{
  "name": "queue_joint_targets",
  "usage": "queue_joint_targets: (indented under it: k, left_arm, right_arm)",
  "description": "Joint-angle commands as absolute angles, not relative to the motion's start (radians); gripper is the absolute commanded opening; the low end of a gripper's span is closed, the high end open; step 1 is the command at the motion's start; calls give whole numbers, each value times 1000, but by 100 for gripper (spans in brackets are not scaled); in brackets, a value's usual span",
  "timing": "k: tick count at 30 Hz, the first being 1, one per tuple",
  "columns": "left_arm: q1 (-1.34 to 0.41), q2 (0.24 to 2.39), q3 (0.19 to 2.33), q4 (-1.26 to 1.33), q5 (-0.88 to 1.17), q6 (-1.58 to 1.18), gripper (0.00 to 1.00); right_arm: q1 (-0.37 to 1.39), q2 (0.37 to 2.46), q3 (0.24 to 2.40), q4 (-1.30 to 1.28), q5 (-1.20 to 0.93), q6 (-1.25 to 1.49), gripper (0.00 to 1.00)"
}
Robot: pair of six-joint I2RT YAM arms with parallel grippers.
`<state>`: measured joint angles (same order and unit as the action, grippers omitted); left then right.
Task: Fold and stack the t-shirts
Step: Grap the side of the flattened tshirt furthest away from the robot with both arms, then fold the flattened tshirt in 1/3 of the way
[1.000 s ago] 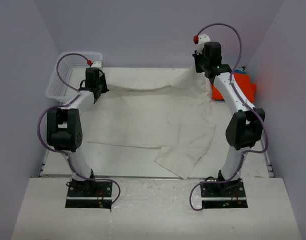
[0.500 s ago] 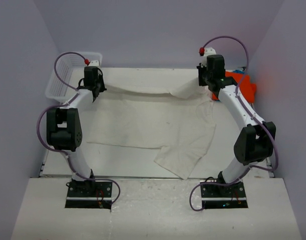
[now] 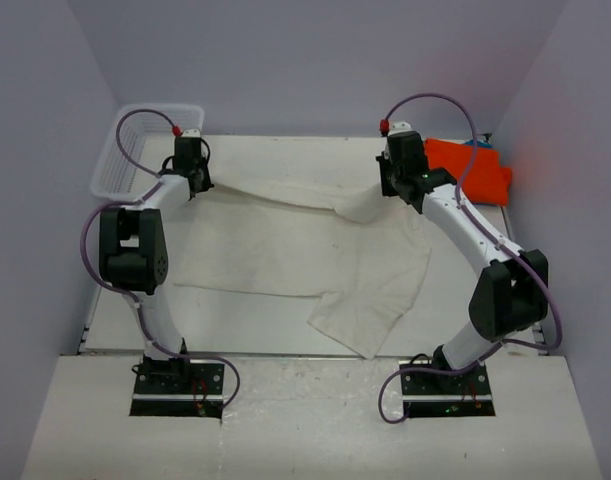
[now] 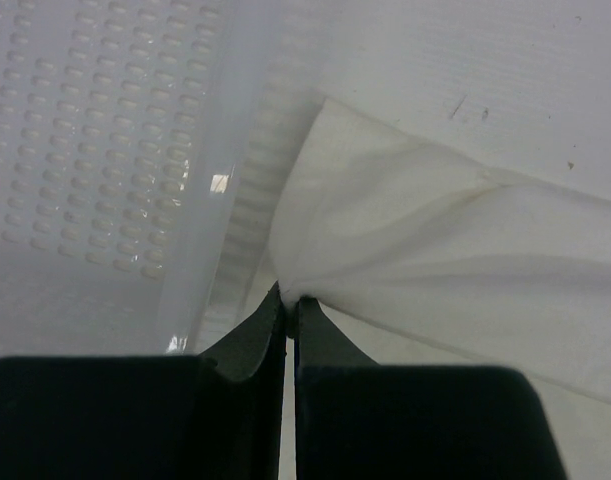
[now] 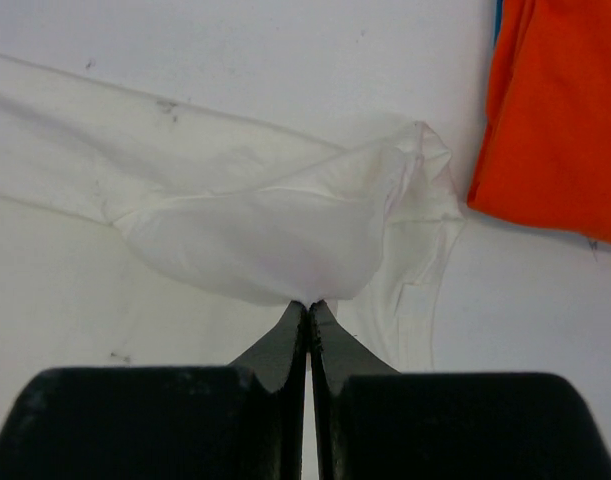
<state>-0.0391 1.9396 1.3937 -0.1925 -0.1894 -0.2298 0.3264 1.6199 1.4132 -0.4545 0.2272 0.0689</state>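
Left claw and right claw pinch the wrinkled cream t-shirt.

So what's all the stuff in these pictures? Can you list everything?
cream cloth t-shirt: one, off-white, spread across the middle of the table, far edge lifted
orange cloth t-shirt: one, bright orange, far right corner
blue cloth edge: one, blue, peeking out beside the orange one
white plastic mesh basket: one, white, far left corner
table: one, white, under everything
left gripper: one, black, shut on the cream shirt's far left end, next to the basket
right gripper: one, black, shut on the cream shirt's far right end
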Motion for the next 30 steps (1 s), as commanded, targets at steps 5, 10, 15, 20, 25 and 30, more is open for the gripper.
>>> queue_joint_targets:
  k: [5, 10, 15, 20, 25, 30]
  left_arm:
    - [-49, 1936, 1433, -262, -282, -296, 0]
    - [-57, 1973, 1460, -378, -308, -366, 0]
    - [-78, 1934, 1414, -402, -357, -443, 77]
    - [-103, 1881, 1399, -405, -393, -451, 99]
    - [-120, 1878, 1442, -408, -330, -410, 95]
    - [-181, 1917, 1515, -388, -246, -354, 84]
  right_arm:
    - [385, 1552, 1338, -523, 365, 178, 0]
    - [402, 1546, 1301, -548, 426, 232, 0]
    - [407, 1559, 1325, -569, 442, 248, 0]
    - [408, 1565, 1336, -580, 431, 250, 0]
    - [408, 1557, 1310, -572, 430, 261, 0]
    - [410, 1559, 1293, -583, 433, 285, 0]
